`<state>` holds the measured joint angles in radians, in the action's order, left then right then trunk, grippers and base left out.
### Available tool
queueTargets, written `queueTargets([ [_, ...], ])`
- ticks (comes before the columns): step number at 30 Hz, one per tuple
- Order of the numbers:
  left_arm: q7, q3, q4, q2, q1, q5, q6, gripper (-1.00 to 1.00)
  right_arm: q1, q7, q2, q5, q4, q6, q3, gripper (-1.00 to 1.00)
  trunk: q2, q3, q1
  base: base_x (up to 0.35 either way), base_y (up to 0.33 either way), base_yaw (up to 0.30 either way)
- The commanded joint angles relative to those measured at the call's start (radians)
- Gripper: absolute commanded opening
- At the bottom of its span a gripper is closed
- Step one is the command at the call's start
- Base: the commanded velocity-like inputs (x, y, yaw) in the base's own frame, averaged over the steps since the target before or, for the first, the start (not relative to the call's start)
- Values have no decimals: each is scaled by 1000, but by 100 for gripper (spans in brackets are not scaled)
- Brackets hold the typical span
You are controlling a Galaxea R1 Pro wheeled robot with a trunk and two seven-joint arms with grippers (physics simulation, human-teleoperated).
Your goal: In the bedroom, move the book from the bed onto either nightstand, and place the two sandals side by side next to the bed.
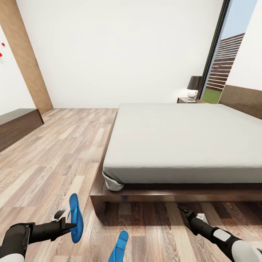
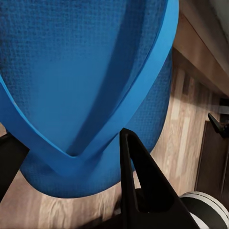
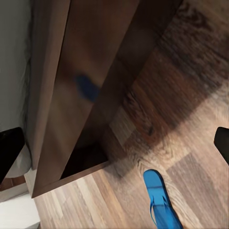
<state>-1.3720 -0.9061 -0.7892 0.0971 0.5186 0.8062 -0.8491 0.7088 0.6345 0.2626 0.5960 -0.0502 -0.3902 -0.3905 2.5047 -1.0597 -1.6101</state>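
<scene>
I'm at the foot corner of the bed (image 1: 174,142). Left gripper (image 1: 70,226) is clamped on one sandal (image 1: 75,217), holding it off the floor (image 1: 54,160), sole upright; the left wrist view shows its fingers (image 2: 138,181) either side of the blue strap. The second sandal (image 1: 119,246) lies flat on the floor near the bed frame's corner. Right gripper (image 1: 182,209) hangs low beside the frame, jaws spread, gripping nothing. One nightstand (image 1: 189,99) sits at the bed's far corner.
</scene>
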Motion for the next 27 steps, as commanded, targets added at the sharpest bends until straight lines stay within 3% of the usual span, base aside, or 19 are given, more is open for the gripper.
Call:
queueTargets([
  [1,-8,-4,-1,-1,1,10,-11,-100,1,3,0,11,-3,-6,2,100,0,-1,0,0,-5,0],
  [9,85,-2,4,4,1,19,-15,-100,1,1,-5,11,-3,-6,1,100,0,-1,0,0,-1,0],
  [16,202,12,102,-3,1,54,-17,-100,1,1,-4,7,-3,-5,2,100,0,-1,0,0,0,0],
  [19,300,26,134,-43,1,81,-17,-100,1,1,-4,6,-3,-5,2,100,0,-1,0,0,0,0],
  [22,405,76,154,-110,1,90,-14,-100,1,1,-4,6,-3,-6,2,100,0,-1,0,0,0,0],
  [27,446,110,161,-184,1,90,-12,-100,1,4,-3,5,-3,-7,2,100,0,-1,0,0,0,0],
])
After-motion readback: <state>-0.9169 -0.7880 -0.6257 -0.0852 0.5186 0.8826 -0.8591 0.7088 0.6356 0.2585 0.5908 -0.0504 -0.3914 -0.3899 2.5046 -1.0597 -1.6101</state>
